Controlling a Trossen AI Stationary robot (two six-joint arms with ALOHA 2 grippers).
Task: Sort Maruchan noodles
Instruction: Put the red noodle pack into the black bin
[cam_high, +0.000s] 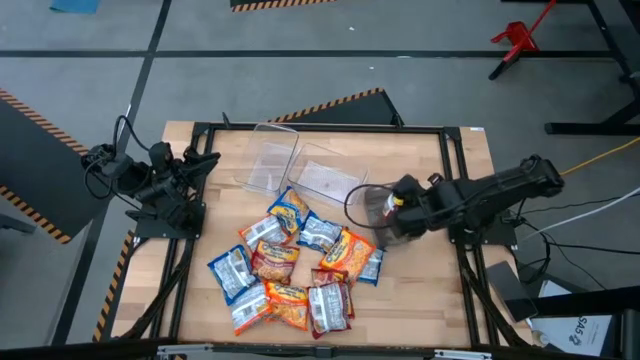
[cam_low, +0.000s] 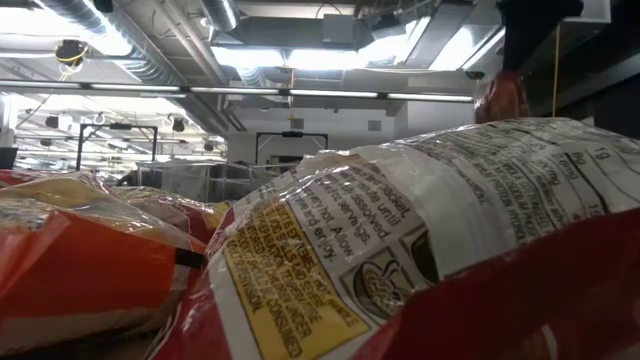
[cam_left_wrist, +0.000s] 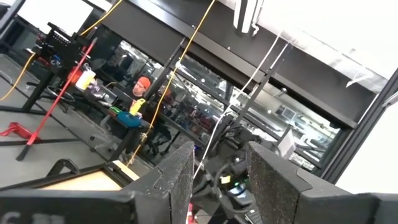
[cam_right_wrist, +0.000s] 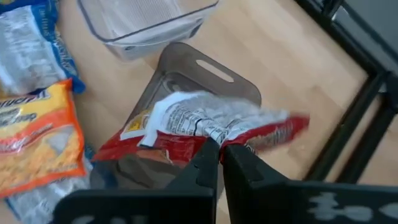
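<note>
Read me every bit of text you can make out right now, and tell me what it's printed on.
"dissolved", "and enjoy. Allow": back of the nearest packet in the low view; also "until", "servings", "CONSUMED"; some of its print is too small.
"SYS": white box on the floor, rest cut off.
Held packet in the right claw: print blurred, unreadable.
Piled packets: brand lettering too small to read.

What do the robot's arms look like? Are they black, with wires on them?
Yes. Both arms are dark, jointed and chunky. The left arm has black cables looping at its base. The right arm has a cable loop by its wrist. Each ends in flat dark jaws.
</note>
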